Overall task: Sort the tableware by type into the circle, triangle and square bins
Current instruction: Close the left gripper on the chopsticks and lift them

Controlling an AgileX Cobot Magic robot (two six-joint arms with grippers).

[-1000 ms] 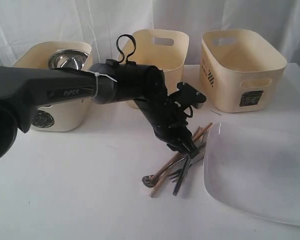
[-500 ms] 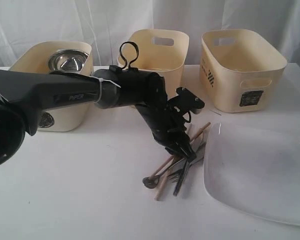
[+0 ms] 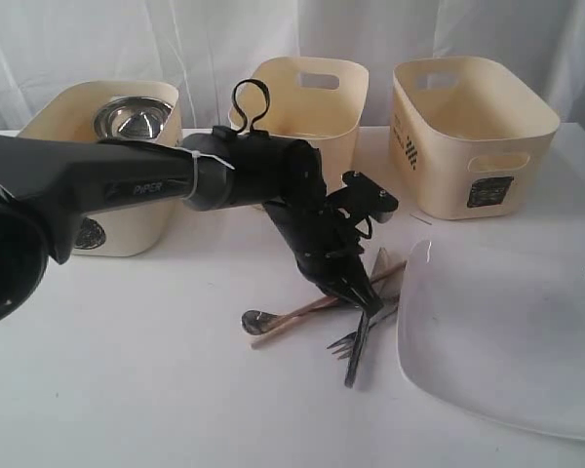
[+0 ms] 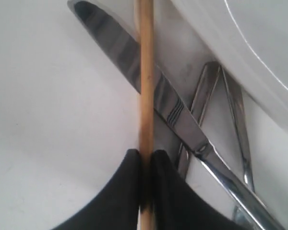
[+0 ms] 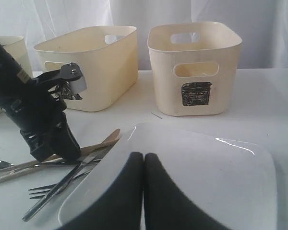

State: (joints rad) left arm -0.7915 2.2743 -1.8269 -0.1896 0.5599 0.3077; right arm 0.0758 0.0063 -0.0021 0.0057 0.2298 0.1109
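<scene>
Closely crowded: our left claw (image 4: 145, 162) pinches a chopstick (image 4: 145, 72).
Flanking it: knife (image 4: 169, 108), plate rim (image 4: 233, 48); right claw (image 5: 143, 159) pressed together.

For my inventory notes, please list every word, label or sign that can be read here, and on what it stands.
"PIPER": on the left arm.
Dark sticker on the right bin: too blurred to read.
Round dark sticker on the left bin: also unreadable.

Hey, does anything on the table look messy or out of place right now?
Nothing looks spilled or broken. There is one crossed jumble against the edge of the plate: the chopstick pinched by the left gripper crosses over the knife, with the fork and spoon splayed beside.
</scene>
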